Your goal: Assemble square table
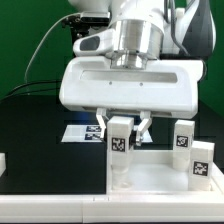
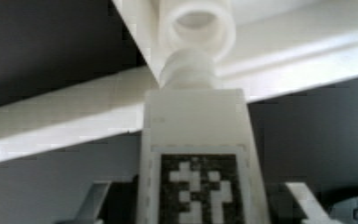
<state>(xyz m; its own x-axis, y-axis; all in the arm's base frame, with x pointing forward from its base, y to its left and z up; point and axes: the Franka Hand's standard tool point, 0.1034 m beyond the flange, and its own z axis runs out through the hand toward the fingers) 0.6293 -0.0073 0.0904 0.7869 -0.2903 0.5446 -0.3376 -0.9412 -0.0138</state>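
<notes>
My end effector [image 1: 121,128] is clamped on one leg [image 1: 120,142] over the slab [image 1: 150,178]; two legs [image 1: 182,137] stand beside, unattached.

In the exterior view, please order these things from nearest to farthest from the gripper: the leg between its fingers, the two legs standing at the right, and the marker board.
1. The held leg, between the fingers of the gripper, over the tabletop slab.
2. The marker board, just behind, toward the exterior view's left.
3. The two standing legs, at the exterior view's right; too close to rank.
</notes>
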